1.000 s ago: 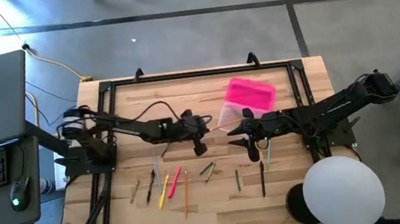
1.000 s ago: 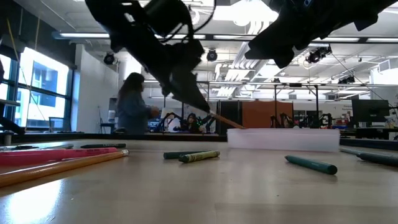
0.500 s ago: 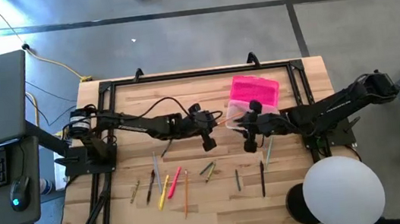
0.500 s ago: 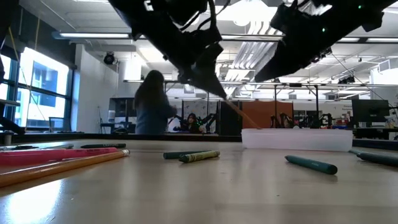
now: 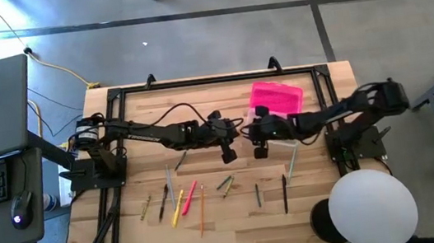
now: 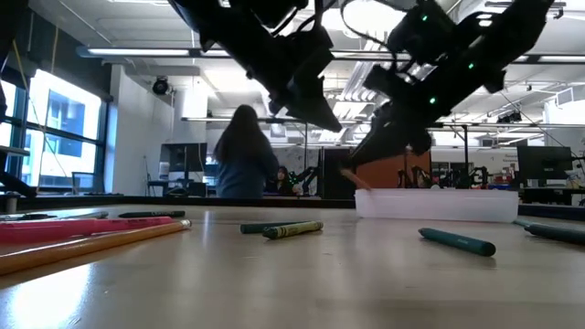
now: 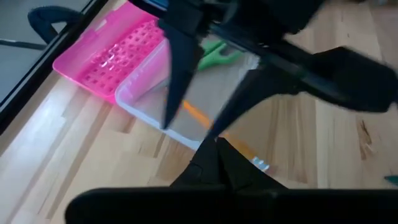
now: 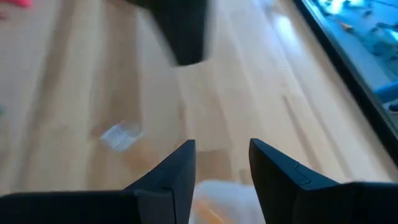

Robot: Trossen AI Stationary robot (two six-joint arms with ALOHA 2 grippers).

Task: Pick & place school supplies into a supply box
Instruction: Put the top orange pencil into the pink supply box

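the left gripper [image 7: 214, 146], jaws shut and empty above a thin orange pencil [image 7: 198, 115], hovers mid-frame over the clear plastic supply box [image 5: 272, 127] with its pink lid [image 5: 275, 98]. the right gripper [image 8: 221, 163], jaws apart, crowds close; they could collide.

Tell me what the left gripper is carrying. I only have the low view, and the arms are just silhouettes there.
Observer: The left gripper is shut on nothing; its wrist view shows an orange pencil beyond its tips.
Operator: Say where the pencil's far end is.
Observer: Over the clear supply box, whose pink lid lies open beside it.
Operator: Report the right gripper.
Observer: The right gripper is open, with one finger on either side of that pencil, above the box.
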